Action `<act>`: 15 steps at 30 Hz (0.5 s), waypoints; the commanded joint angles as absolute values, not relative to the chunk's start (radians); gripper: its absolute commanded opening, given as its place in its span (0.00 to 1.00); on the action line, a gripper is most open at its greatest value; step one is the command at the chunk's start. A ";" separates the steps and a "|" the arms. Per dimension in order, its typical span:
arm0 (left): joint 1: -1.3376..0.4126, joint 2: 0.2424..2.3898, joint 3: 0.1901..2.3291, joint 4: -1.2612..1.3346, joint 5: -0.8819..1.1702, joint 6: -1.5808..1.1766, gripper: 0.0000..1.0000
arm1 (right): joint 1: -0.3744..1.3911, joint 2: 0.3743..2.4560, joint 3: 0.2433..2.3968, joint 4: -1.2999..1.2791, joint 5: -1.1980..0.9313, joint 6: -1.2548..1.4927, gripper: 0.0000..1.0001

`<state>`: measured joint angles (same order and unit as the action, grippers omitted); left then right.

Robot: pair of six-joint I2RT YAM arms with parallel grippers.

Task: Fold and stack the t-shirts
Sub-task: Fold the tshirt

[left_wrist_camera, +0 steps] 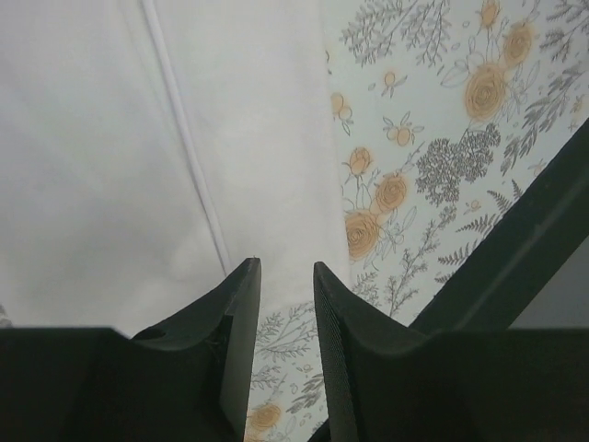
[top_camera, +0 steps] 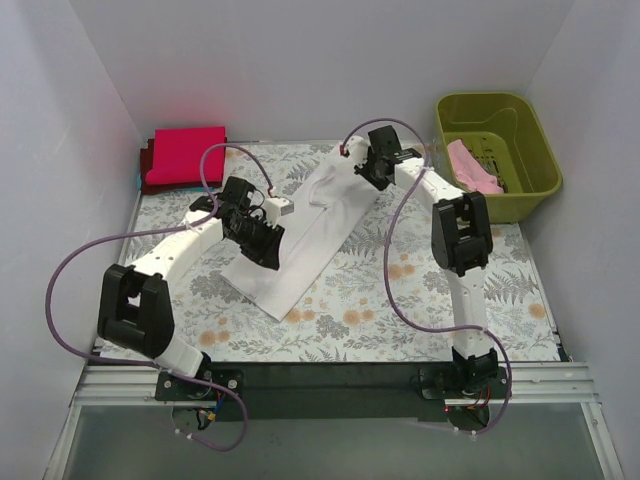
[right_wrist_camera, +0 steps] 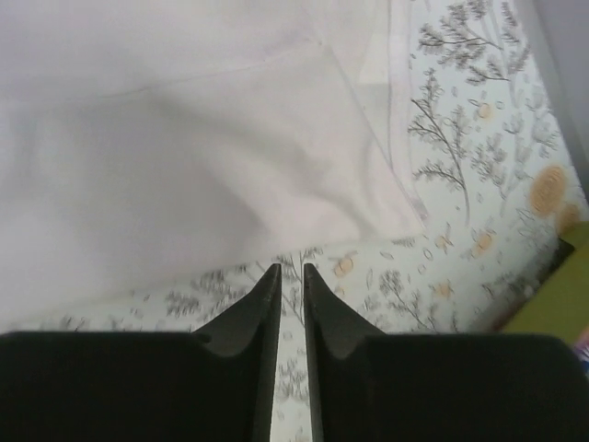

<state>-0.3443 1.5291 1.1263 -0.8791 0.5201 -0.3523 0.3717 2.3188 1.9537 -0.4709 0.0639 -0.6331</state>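
White soft cloth t-shirt (top_camera: pixel 305 225), folded into a long strip, lies diagonally on the floral-print tabletop (top_camera: pixel 420 300), with the folded crimson red t-shirt (top_camera: pixel 186 155) off to its back left and the pale pink t-shirt (top_camera: pixel 472 166) in the olive-green plastic basket (top_camera: pixel 520 120) right of it. Left gripper (left_wrist_camera: pixel 285 304) hangs slightly parted and empty over the white shirt's near edge; right gripper (right_wrist_camera: pixel 290 290) hangs almost pressed together and empty just off its far end. Risk: with jaws this narrow either could pinch only the top layer, or miss the edge, so the strip unfolds or skews.

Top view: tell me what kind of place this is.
Probably a robot test cell, not a home: plain white walls box in a small table under a floral cloth, with two arms bolted to a metal rail. A white t-shirt and an olive-green basket are staged as props.
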 commanded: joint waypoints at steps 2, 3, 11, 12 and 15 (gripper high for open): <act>-0.383 1.609 1.232 -0.816 0.534 -0.334 0.29 | 0.362 2.039 1.833 -0.379 -0.029 -0.562 0.27; -0.393 1.629 1.233 -0.804 0.526 -0.328 0.28 | 0.362 2.013 1.781 -0.390 -0.031 -0.546 0.30; -0.463 1.770 1.200 -0.709 0.385 -0.264 0.27 | 0.310 1.944 1.732 -0.612 -0.123 -0.382 0.39; -0.472 1.778 1.184 -0.706 0.370 -0.253 0.27 | 0.304 1.937 1.723 -0.623 -0.136 -0.374 0.39; -0.518 1.789 1.141 -0.689 0.339 -0.252 0.25 | 0.284 1.902 1.657 -0.630 -0.158 -0.370 0.39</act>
<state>-0.4820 1.8122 1.1740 -0.7258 0.3939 -0.2825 0.3065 1.9247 1.7107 -0.5438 -0.1062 -0.4210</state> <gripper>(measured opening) 0.261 0.385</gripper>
